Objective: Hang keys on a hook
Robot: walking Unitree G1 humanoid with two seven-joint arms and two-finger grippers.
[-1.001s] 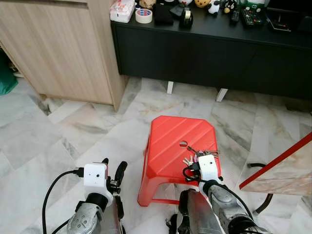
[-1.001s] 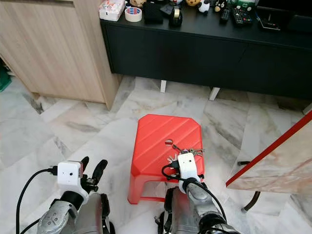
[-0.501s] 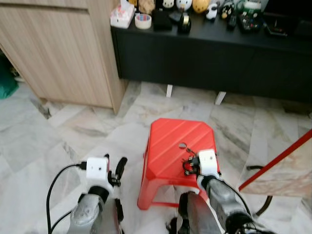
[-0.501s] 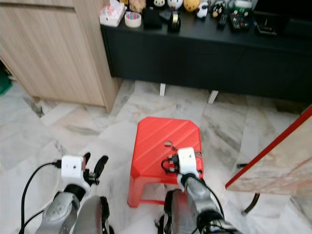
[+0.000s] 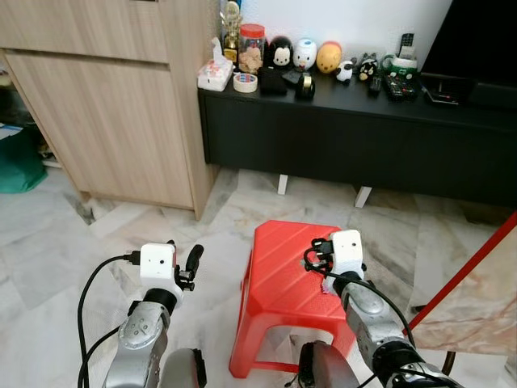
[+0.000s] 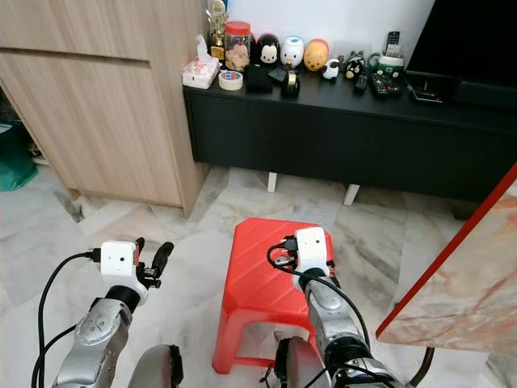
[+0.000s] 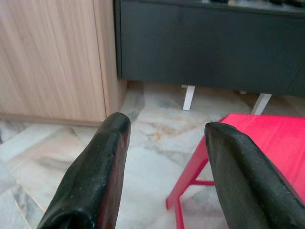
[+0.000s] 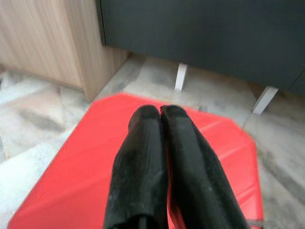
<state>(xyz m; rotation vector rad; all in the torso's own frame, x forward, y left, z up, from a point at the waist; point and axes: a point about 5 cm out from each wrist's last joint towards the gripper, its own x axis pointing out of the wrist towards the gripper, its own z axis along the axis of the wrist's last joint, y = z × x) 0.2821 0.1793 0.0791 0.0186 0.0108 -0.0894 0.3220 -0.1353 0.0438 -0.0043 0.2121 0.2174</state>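
My right gripper hovers just over the top of the red plastic stool, fingers shut. In the right wrist view the two black fingertips press together above the red seat. A small pink and pale bit of the keys lies on the seat under the gripper; the rest of the bunch is hidden by the fingers and wrist. My left gripper is held low to the left of the stool, open and empty, its fingers wide apart over the marble floor.
A black low console with figurines, a tape roll and remotes runs along the far wall. A wooden cabinet stands at left, with a green bag beside it. A red-edged marble tabletop juts in at right.
The camera has tilted up, showing more of the wall. My right gripper has lifted off the stool top, and the keys still lie on the seat. The left gripper stays open.
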